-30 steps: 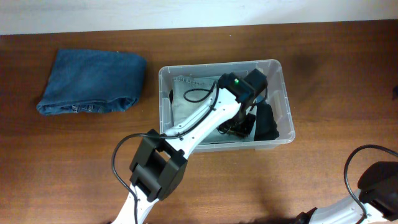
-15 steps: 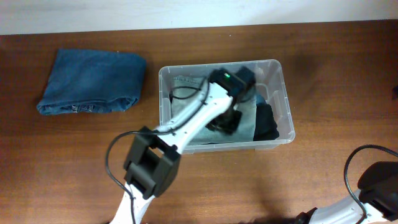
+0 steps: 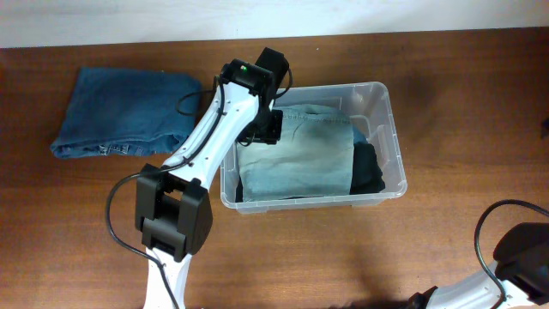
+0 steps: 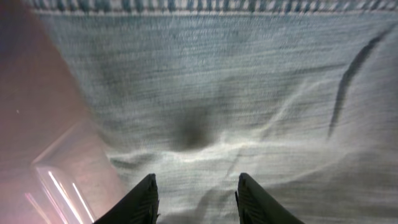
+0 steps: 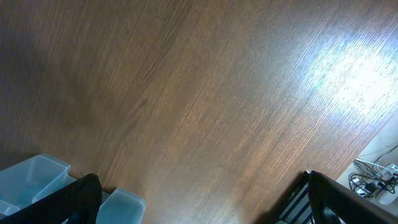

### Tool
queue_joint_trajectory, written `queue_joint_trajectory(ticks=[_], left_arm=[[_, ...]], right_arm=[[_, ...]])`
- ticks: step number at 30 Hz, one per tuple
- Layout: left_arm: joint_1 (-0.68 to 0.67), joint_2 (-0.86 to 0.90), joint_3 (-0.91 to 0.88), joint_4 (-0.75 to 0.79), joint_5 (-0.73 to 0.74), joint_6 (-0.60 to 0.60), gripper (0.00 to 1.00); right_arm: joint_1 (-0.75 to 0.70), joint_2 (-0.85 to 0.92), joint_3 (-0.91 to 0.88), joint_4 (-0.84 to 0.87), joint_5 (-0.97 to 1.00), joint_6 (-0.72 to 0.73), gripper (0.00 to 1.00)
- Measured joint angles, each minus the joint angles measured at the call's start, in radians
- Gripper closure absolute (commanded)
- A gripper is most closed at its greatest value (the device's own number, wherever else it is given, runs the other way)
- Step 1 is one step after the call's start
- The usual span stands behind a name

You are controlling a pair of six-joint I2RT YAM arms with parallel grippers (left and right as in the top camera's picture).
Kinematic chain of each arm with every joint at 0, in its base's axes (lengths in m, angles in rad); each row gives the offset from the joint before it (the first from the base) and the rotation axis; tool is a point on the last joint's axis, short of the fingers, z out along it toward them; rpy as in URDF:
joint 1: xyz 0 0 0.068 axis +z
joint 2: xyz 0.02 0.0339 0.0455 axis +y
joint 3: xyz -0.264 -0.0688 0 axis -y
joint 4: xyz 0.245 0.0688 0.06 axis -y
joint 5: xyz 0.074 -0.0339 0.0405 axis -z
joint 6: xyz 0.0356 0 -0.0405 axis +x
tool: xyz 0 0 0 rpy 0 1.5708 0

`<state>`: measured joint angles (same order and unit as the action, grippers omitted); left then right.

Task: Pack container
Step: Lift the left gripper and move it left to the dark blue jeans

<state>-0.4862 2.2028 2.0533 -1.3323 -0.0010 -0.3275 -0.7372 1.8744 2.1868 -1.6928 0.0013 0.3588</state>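
Note:
The container [image 3: 388,129] is a clear plastic tub on the wooden table. A folded light-blue denim garment [image 3: 300,159] lies flat inside it, with a dark garment [image 3: 369,167] wedged against the right wall. My left gripper [image 3: 264,127] hovers over the tub's back left corner. In the left wrist view the denim [image 4: 236,93] fills the picture. The left gripper [image 4: 196,200] stands open just above it with nothing between the fingers. The tub's rim [image 4: 65,177] shows at the lower left. My right gripper [image 5: 205,199] is wide open over bare table.
A folded dark-blue pair of jeans [image 3: 124,112] lies on the table left of the tub. The right arm's base [image 3: 515,249] sits at the lower right corner. Pale translucent boxes [image 5: 37,183] show at the lower left of the right wrist view.
My left arm has swung from the middle-right of the tub to its back left corner, uncovering the light denim that lies flat inside. The right arm has not moved.

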Motion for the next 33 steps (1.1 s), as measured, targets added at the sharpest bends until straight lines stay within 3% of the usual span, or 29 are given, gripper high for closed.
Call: queue_joint_trajectory(ticks=[17,26,33], left_arm=[[-0.013,0.001,-0.043,-0.074,0.073,0.003,0.57],[-0.024,0.001,-0.148,0.01,0.076,-0.009,0.57],[-0.025,0.001,-0.13,-0.005,0.074,-0.002,0.55]], right_arm=[[0.0,0.0,0.0,0.0,0.0,0.0,0.02],[0.0,0.0,0.0,0.0,0.0,0.0,0.02],[0.0,0.0,0.0,0.0,0.0,0.0,0.01]])
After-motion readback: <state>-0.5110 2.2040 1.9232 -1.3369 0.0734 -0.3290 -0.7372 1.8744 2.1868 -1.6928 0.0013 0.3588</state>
